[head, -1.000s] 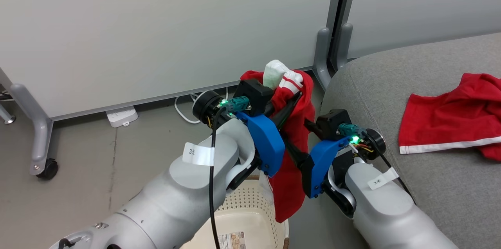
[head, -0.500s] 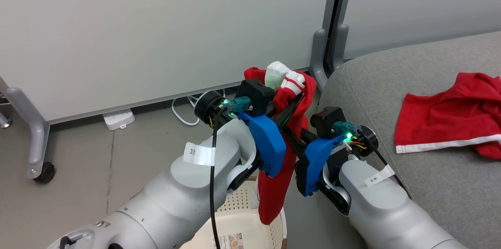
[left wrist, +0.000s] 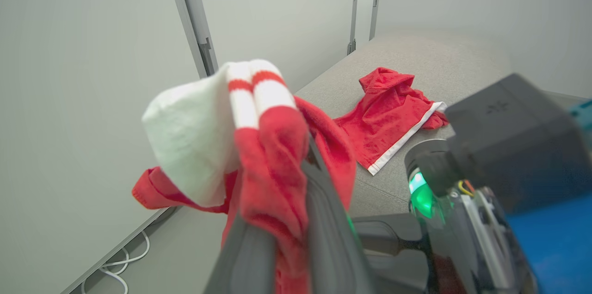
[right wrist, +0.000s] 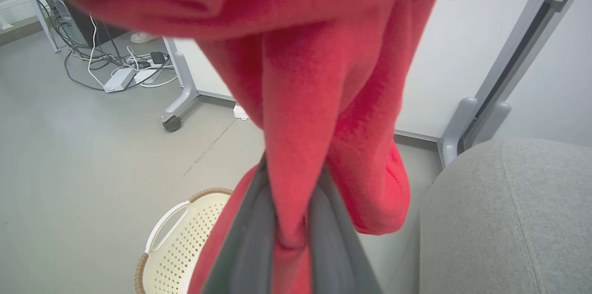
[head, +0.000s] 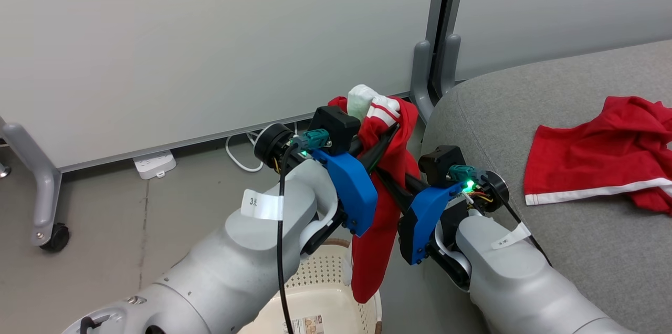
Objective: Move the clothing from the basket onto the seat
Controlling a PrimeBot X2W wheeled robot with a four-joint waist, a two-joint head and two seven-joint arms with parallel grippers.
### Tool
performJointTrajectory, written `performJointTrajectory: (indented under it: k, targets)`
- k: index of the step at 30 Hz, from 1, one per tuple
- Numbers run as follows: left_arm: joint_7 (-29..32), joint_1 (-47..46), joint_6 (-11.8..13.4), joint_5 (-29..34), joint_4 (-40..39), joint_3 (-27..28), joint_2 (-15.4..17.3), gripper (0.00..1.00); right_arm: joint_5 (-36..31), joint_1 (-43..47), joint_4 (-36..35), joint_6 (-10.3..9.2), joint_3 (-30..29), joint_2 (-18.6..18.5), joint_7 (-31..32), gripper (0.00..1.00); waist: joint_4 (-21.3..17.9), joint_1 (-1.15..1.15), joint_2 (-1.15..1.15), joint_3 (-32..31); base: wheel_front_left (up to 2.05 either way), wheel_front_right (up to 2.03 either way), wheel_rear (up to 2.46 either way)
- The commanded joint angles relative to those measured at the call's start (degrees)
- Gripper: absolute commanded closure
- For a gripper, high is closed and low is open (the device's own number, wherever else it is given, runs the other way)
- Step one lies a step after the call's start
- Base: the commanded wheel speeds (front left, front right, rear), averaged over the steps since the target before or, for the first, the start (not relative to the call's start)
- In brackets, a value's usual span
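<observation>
Clothing [head: 386, 208] in the closed pinch of left gripper [head: 391, 137] and right gripper [right wrist: 293, 183], above the basket [head: 321, 271]

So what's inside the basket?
Inside the basket I can see its holey wall and a label on the bottom. The robot's left arm covers the rest, and the hanging red garment hides a bit of the rim.

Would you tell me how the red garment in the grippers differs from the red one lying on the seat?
The held garment hangs bunched in the air above the basket, pinched by the left gripper and right gripper; the lying garment rests spread on the seat, untouched. The held garment shows a thick white striped band at its top; the lying garment shows a thin white hem. Both are bright red.
</observation>
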Motion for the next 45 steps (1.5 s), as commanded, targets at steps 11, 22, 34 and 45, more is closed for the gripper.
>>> performJointTrajectory:
  k: [11, 22, 34, 45]
  targets:
    - [-0.7, -0.6, 0.2, -0.9, 0.7, -0.4, 0.0, 1.0, 2.1, -1.4, 1.0, 0.01, 2.0, 0.0, -1.0, 1.0, -0.1, 0.0, 0.0, -0.3, 0.0, 0.0, 0.0]
    - [-1.0, -0.9, 0.7, -0.9, 1.3, -0.7, 0.0, 0.0, 3.5, -2.0, 1.7, 0.01, 3.4, 0.0, -1.5, 1.0, -0.1, 0.0, 0.0, -0.1, 0.0, 0.0, 0.0]
    - [-2.4, 6.9, 3.4, 3.8, -2.7, 7.9, 3.2, 0.0, 2.9, -3.9, 2.6, 0.01, 1.1, 0.0, -2.1, 1.0, 0.1, 0.0, 0.0, 0.8, 0.0, 0.0, 0.0]
    - [-2.4, 27.2, 6.6, 20.6, -20.8, 28.3, 10.7, 0.0, -3.7, -2.5, 1.2, 0.01, -8.0, 0.0, -2.0, 1.0, 0.8, 0.0, 0.0, 2.2, 0.0, 0.0, 0.0]
